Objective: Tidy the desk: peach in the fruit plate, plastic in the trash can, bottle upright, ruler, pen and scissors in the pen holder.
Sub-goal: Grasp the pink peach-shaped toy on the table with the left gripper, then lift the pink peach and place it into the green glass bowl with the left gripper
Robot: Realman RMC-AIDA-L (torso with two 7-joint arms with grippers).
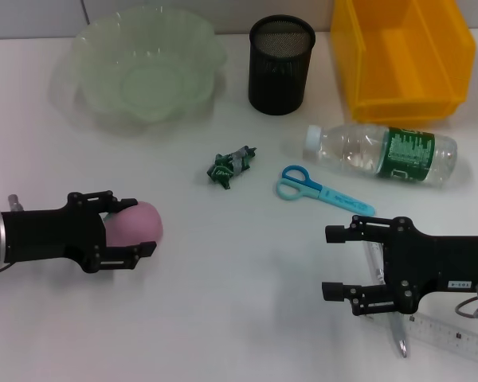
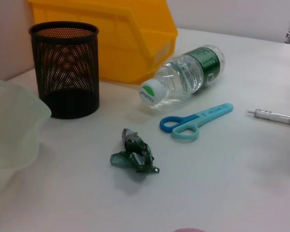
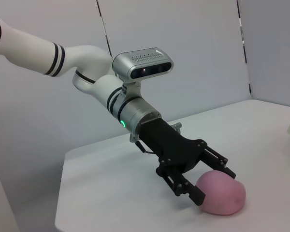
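Observation:
The pink peach rests on the white desk at the front left. My left gripper is shut on it, one finger on each side; the right wrist view shows this left gripper holding the peach. At the front right, my right gripper stands open, just left of the pen and the ruler. The bottle lies on its side. The blue scissors and the crumpled green plastic lie mid-desk.
Along the back stand the pale green fruit plate, the black mesh pen holder and the yellow trash can. The left wrist view shows the pen holder, bottle, scissors and plastic.

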